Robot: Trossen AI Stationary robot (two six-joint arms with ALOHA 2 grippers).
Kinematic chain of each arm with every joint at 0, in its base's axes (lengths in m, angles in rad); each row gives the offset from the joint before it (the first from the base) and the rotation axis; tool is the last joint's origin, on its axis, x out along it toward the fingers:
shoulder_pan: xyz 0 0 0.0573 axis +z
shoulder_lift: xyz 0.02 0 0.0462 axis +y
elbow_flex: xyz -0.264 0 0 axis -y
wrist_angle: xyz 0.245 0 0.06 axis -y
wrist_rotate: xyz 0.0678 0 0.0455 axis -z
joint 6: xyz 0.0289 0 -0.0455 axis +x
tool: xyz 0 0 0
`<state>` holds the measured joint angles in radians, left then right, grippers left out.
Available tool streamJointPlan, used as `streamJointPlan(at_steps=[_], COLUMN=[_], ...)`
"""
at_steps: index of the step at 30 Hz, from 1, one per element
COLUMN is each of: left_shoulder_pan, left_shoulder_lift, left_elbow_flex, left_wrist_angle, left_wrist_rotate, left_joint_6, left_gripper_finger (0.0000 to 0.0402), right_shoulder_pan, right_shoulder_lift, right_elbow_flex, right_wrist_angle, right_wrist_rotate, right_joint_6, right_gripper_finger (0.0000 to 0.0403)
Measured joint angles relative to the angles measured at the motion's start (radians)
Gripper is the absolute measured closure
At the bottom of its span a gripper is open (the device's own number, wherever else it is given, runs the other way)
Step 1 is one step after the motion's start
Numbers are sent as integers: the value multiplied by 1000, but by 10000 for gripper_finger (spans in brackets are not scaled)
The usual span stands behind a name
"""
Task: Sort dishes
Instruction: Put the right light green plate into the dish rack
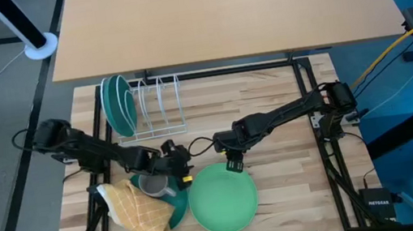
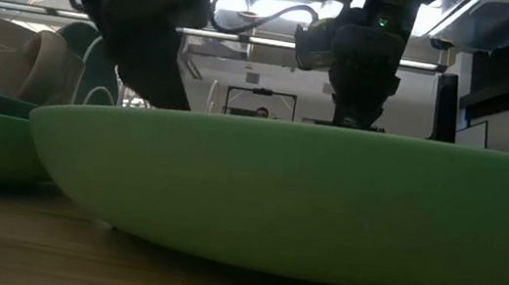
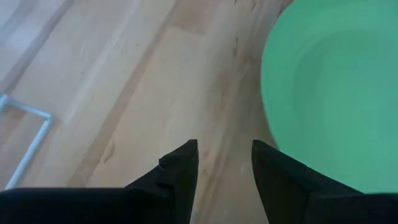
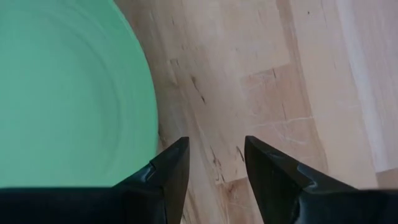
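A: Light green and glossy, the plate [image 1: 222,198] lies flat on the wooden table [image 1: 281,178] near its front edge. How will it handle?

B: Judged stiff, smooth and probably slippery; breakable if dropped. The raised rim is the only place to pinch, one finger above and one beneath.

A: And the hands?

B: The right hand [image 1: 234,164] hangs over the far rim, fingers [image 4: 171,171] spread and holding nothing. The left hand [image 1: 182,169] hovers just beside the plate's left edge, fingers [image 3: 180,174] likewise apart and empty, bare wood showing between them.

A: The other dishes?

B: Teal plates [image 1: 116,106] stand on edge in the white wire rack [image 1: 158,106] at the back left. A grey mug [image 1: 153,186] sits beside the yellow checked cloth [image 1: 137,211], which covers part of another teal plate [image 1: 178,212] touching the green one.
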<state>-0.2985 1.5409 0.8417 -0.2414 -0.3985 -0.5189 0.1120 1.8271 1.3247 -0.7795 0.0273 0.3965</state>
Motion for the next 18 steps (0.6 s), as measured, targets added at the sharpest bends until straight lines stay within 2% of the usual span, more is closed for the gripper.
streamJointPlan(at_steps=[5,18], left_shoulder_pan=[0,-2], left_shoulder_lift=[45,118], left_elbow_flex=[0,2], left_wrist_angle=[65,137], left_wrist_rotate=[46,141], left_joint_6=[-3,-30], left_gripper_finger=[260,260], right_shoulder_pan=[1,35], right_shoulder_lift=[0,0], right_elbow_flex=[0,0], right_wrist_angle=[1,20], right_wrist_rotate=[-55,-36], right_joint_6=[4,21], right_gripper_finger=[244,244])
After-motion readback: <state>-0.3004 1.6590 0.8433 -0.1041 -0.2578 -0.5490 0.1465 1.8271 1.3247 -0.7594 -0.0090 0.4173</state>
